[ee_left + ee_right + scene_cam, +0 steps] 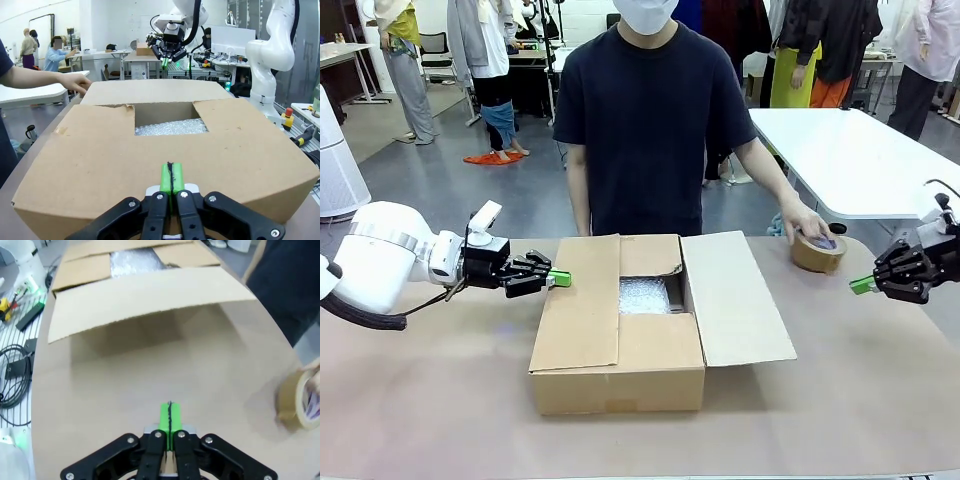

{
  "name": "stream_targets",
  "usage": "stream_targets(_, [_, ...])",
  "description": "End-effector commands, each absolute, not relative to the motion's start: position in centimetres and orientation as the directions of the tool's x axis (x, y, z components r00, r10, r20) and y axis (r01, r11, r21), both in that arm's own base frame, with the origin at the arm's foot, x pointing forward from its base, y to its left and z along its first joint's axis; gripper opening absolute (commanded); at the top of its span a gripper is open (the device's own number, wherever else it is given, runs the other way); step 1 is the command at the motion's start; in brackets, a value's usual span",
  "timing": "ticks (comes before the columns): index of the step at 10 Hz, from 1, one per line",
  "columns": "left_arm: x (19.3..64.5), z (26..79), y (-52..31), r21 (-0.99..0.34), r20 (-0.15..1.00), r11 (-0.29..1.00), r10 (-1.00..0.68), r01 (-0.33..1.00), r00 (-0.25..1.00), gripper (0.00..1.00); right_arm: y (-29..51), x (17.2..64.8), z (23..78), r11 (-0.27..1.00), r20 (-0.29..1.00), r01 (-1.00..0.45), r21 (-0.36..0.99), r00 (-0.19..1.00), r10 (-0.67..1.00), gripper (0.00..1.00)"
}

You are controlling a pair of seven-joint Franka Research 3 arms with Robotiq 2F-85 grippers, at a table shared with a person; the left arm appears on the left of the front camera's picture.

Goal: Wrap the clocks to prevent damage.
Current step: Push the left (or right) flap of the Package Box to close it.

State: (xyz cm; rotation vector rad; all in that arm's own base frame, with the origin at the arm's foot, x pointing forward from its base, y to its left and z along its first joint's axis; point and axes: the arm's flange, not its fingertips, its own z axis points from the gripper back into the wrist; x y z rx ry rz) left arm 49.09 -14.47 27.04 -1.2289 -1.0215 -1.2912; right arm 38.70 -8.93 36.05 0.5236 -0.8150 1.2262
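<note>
Cardboard box (620, 350) was partly closed, bubble wrap (644, 296) inside; sealing seemed pending. Person's hand (807, 222) was on tape roll (818, 252). Left end effector (560, 279) and right end effector (861, 285) were pinched closed, empty.

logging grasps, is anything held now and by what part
The left gripper and right gripper are shut, empty. Person's hand holds the tape roll by its top.

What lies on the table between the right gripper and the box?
Between the right gripper and the box there is bare table, seen in the right wrist view; the tape roll sits off to the side.
</note>
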Motion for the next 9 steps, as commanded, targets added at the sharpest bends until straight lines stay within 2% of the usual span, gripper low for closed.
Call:
stream_targets(1, [49.1,26.7,-14.5,-0.075,0.989,-0.101,-0.131,0.992,0.061,0.00,-8.6,41.2,33.0,0.218,0.823,-0.976,-0.030,0.100,0.559,0.01])
stream_targets(9, [49.1,26.7,-14.5,-0.075,0.989,-0.101,-0.131,0.992,0.061,0.00,-0.9,45.3,29.6,0.149,0.812,-0.989,0.022,0.104,0.574,0.01])
